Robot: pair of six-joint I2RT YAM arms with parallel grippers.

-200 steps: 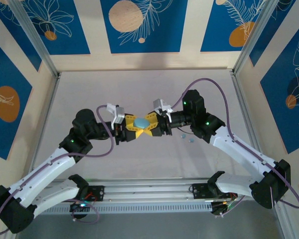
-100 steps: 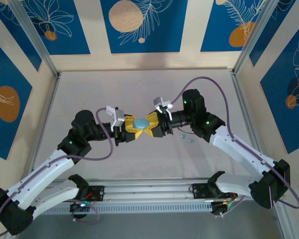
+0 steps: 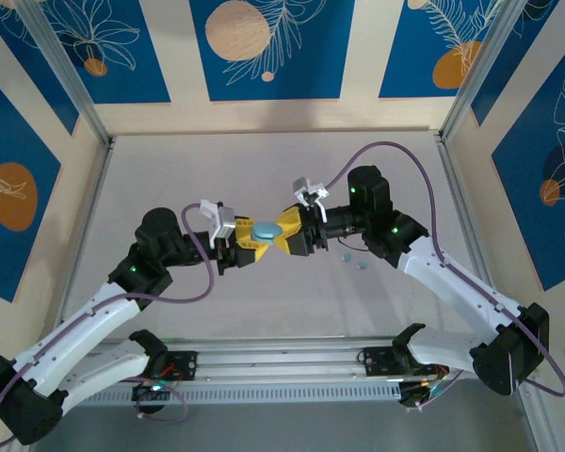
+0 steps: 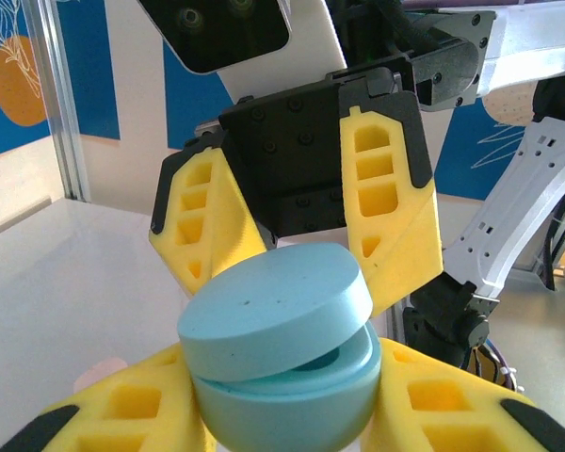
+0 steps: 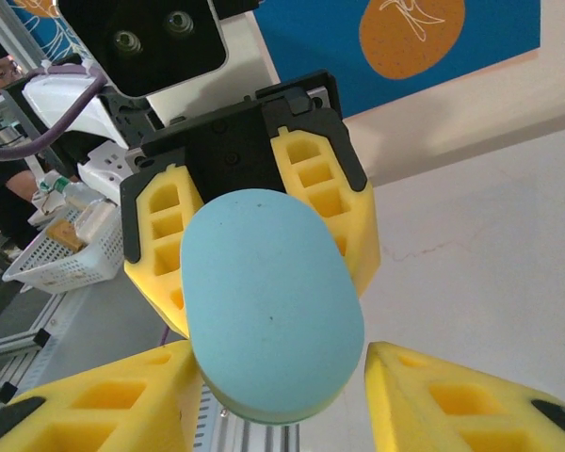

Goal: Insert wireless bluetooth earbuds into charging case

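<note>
On the table (image 3: 264, 169), two earbuds (image 3: 347, 255) lie near the right tool (image 3: 285, 235).

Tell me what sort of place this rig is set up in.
Most likely a robotics lab test cell, not a home or shop: a pale table boxed in by aluminium posts and printed blue backdrop panels, with a white basket of small items beyond it.

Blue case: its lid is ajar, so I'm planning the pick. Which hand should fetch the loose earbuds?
Likely right. The left hand clamps the blue case; the right hand is just opening around the lid, and the earbuds lie beside its arm.
</note>
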